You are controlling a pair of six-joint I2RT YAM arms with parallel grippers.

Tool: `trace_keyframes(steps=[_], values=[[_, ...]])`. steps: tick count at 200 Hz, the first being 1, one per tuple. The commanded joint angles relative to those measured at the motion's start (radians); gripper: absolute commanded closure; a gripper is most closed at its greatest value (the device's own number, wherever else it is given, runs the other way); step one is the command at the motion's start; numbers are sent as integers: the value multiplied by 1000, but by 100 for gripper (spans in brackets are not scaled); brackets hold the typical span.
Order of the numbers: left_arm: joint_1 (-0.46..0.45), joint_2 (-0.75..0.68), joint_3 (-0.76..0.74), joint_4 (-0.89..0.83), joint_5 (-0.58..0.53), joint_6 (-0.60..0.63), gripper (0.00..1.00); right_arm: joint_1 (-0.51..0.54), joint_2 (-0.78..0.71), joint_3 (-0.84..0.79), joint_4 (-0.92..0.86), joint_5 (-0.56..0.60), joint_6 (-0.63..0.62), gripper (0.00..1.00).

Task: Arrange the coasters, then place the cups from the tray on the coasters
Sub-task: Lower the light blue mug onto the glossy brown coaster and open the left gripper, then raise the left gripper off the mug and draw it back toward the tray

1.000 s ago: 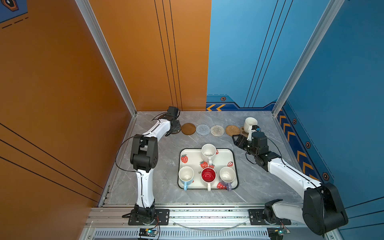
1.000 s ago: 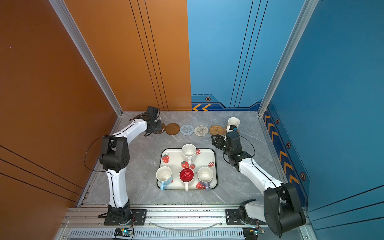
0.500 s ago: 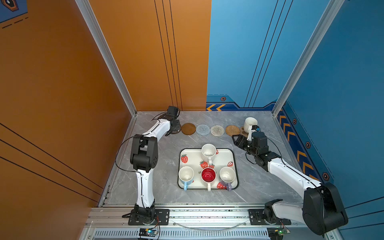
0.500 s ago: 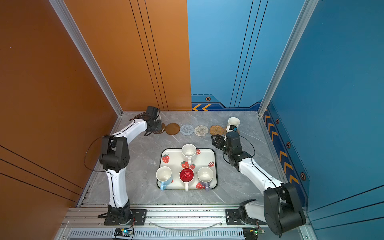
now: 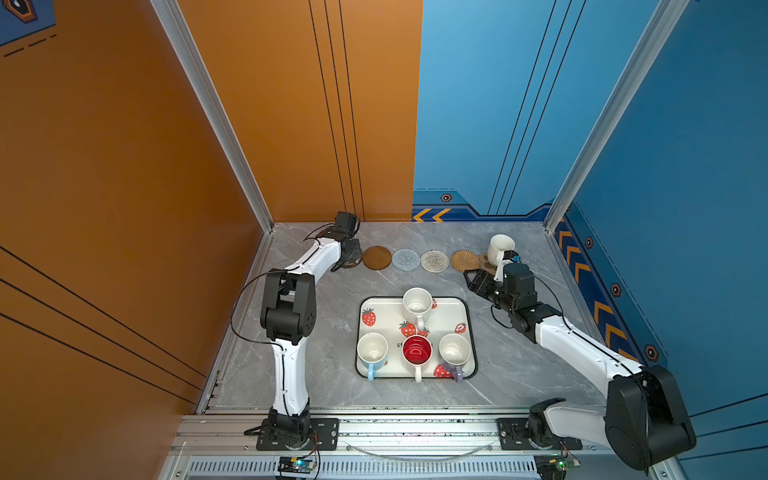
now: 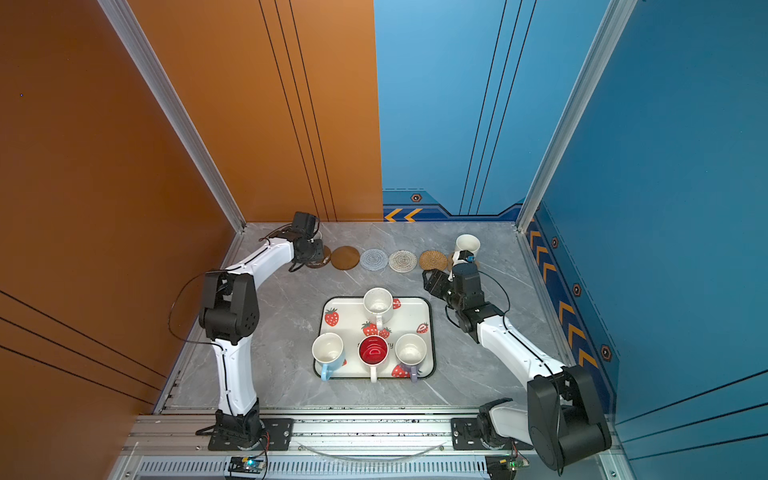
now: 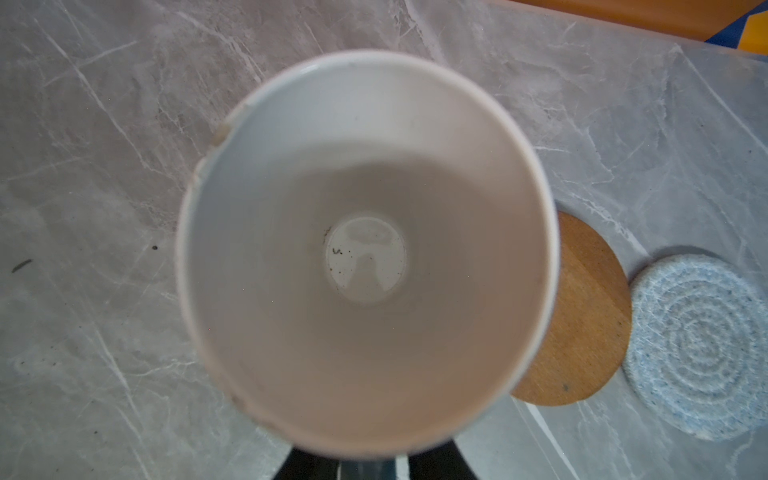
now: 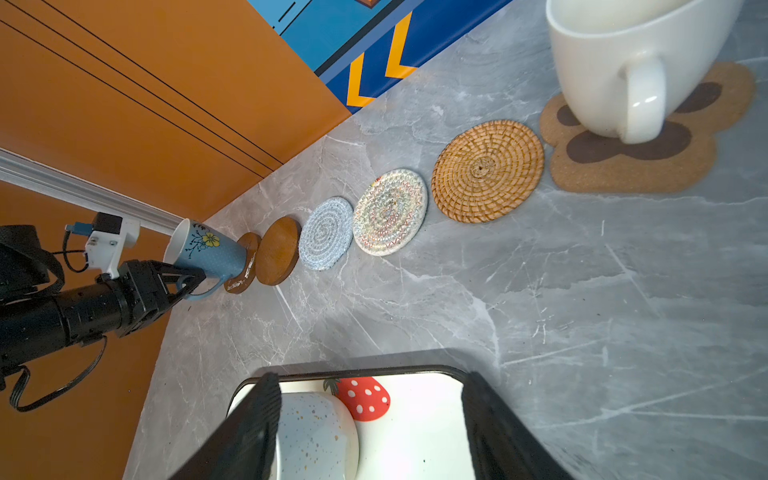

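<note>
Four cups [image 5: 417, 300] sit on your tray [image 5: 451, 311]; right gripper [image 8: 370, 377] spread and empty, left gripper [image 8: 189, 280] at the blue mug [image 8: 208, 249]'s handle, grip unclear.

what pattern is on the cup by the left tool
Blue cup with yellow flower; right wrist view.

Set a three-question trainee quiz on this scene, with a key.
1. How many cups are on the tray?
2. True or false: the white cup stands on the tan coaster.
3. The flowered cup is on which coaster: A grey, B brown, C cream?
Key: 1 four; 2 false, it stands on the paw coaster; 3 B, the end brown coaster.
</note>
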Motion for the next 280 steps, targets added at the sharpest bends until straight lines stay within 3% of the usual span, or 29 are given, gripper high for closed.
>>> trace_keyframes(steps=[1, 50, 182, 280], values=[[-5, -24, 9, 1, 11, 4, 67, -6, 0, 24, 9, -22, 10, 33], [-16, -73, -15, 2, 4, 13, 55, -4, -12, 21, 2, -20, 10, 33], [-102, -305, -121, 47, -15, 37, 41, 19, -79, 13, -33, 0, 5, 33], [-257, -575, -345, 232, -10, 78, 32, 84, -73, 38, -40, 40, 1, 32]])
